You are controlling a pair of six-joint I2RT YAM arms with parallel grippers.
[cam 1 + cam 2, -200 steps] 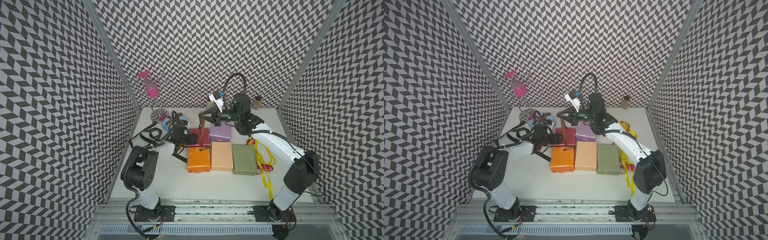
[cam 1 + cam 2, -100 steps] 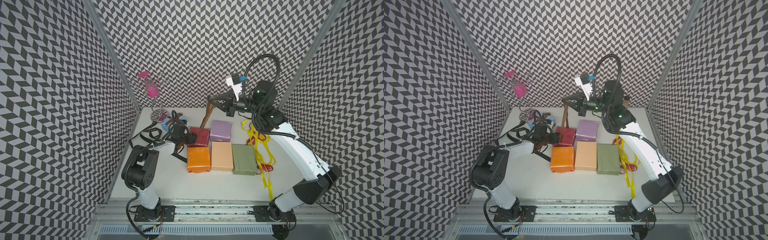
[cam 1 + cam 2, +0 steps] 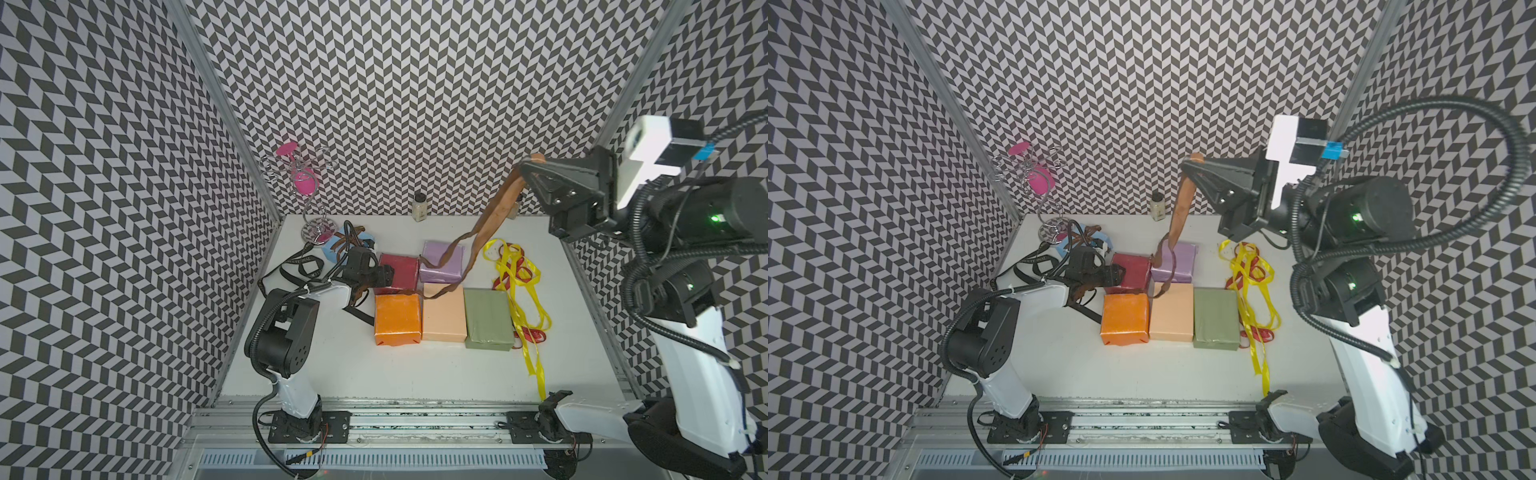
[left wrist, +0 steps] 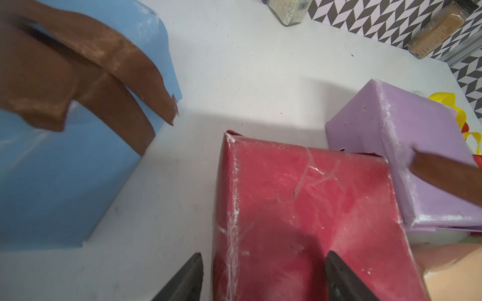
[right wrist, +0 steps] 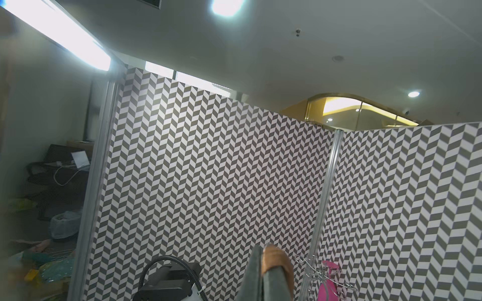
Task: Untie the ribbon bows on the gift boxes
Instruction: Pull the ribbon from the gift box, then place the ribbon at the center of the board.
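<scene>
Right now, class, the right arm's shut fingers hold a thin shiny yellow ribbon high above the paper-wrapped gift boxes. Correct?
No: the thin shiny ribbon is brown, not yellow, as both top views show. The right arm's shut fingers do hold it high above the paper-wrapped gift boxes.

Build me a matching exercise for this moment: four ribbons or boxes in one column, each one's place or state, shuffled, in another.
1. brown satin ribbon crossing the lilac paper-wrapped box
2. dark red paper-wrapped box
3. light blue paper-wrapped box
4. yellow shiny ribbons

A. loose on the table beside the olive green box
B. pinched in the shut right gripper
C. carries another brown ribbon
D. at the tips of the open left gripper

Pairs: 1-B, 2-D, 3-C, 4-A.
</scene>
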